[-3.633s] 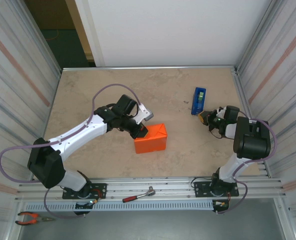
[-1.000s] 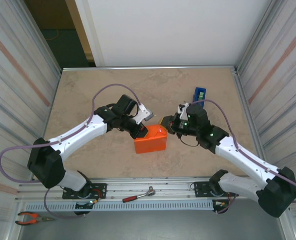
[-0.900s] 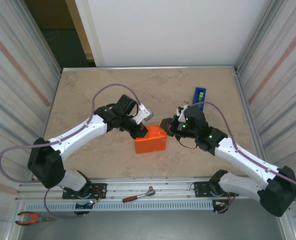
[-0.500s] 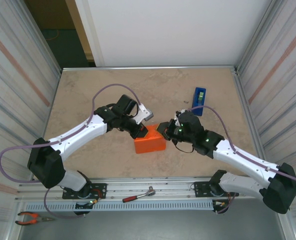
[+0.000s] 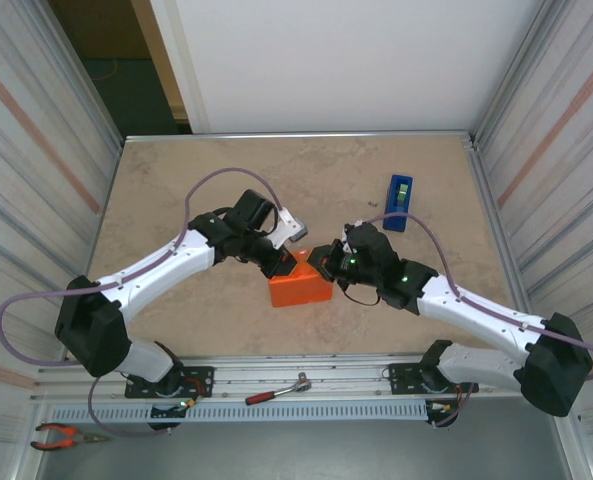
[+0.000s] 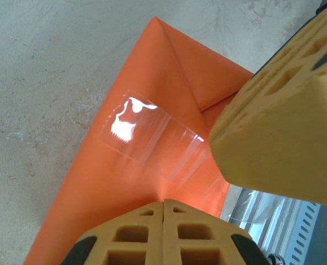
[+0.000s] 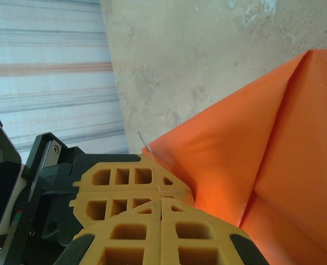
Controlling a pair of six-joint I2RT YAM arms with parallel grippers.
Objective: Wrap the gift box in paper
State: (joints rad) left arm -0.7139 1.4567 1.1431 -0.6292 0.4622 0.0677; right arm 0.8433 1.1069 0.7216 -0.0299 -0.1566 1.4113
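The gift box (image 5: 301, 284) sits mid-table as a small block, its own surface hidden under the orange paper (image 6: 152, 83) folded around it. A clear tape piece (image 6: 152, 138) lies across one fold. My left gripper (image 5: 281, 262) is shut with nothing between its jaws, its tips (image 6: 163, 202) pressed down on the paper on top of the box. My right gripper (image 5: 321, 258) is at the box's far-right corner, almost touching the left gripper's fingers (image 7: 133, 187). Its jaws (image 7: 161, 197) are shut on a thin strip of clear tape (image 7: 148, 148) that sticks out above them.
A blue tape dispenser (image 5: 399, 202) stands at the right rear of the table. A red-handled tool (image 5: 276, 391) lies on the rail at the near edge. Corrugated metal walls close in both sides.
The right arm has swung left from beside the blue dispenser and come up to the box's far-right corner, next to the left gripper. The left arm and box have stayed put.
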